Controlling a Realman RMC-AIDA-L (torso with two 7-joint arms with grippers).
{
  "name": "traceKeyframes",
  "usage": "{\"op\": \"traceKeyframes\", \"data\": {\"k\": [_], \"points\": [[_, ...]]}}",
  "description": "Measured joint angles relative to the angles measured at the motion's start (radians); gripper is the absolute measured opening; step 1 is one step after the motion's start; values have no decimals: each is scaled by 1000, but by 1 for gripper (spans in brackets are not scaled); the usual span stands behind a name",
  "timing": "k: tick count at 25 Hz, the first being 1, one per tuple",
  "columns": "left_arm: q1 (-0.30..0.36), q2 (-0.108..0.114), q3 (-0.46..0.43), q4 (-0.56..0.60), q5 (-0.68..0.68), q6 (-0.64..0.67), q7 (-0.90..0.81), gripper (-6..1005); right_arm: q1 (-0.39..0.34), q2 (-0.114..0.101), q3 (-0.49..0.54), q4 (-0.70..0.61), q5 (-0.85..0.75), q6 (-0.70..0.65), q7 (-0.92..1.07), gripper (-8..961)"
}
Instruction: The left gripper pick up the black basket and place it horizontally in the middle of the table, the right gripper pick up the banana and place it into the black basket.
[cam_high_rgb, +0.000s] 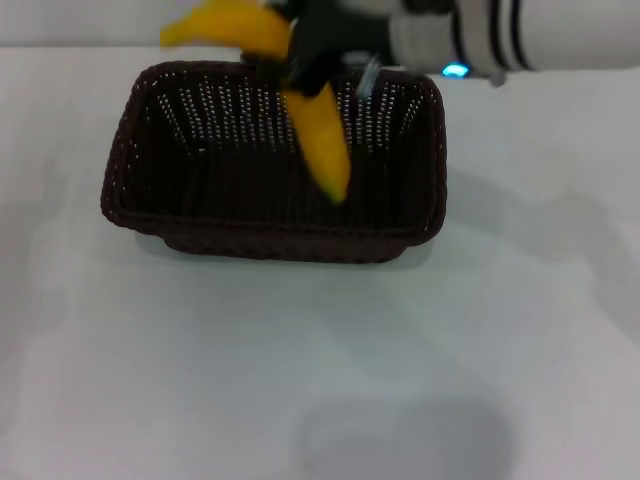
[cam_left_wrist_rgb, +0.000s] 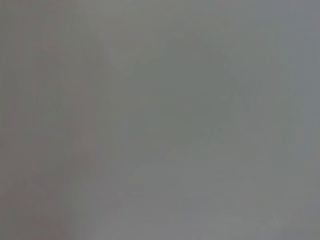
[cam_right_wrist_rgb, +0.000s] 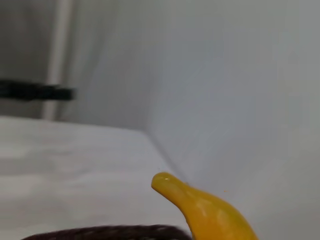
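The left tool is out of sight in every view, its wrist camera facing only a blank grey surface, so it seems parked and I cannot tell its state; the large rectangular dark woven black basket (cam_high_rgb: 270, 200) sits flat with its long side across the middle of the plain white bench (cam_high_rgb: 300, 380), so the first step looks done; the step in hand is the second, carrying the fruit to the basket; the curved bright yellow banana (cam_high_rgb: 300, 110) hangs above the basket's far rim and open interior, one end reaching left past the rim, the other drooping over the inside; the right tool (cam_high_rgb: 315, 50), a dark blocky end on a white arm coming in from the right, is clenched around the banana's middle, well clear of the basket floor; in the right wrist view the banana's tip (cam_right_wrist_rgb: 200, 207) shows just above the braided rim (cam_right_wrist_rgb: 100, 232); next, I judge, the arm must lower over the interior and release.
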Motion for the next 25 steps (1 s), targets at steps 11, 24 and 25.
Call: {"op": "traceKeyframes", "data": {"k": [11,24,25], "points": [[-1,1,0,3,0,-5,0,786,34,5,-46,-55,34,18,-34,638],[12,0,-6,2,-2,-11,2,786,-158,2,6,119,73,-35,-57,827],[14,0,-7,2,-7,-11,6,786,-192,1,20,135,112,-55,-79,828]]}}
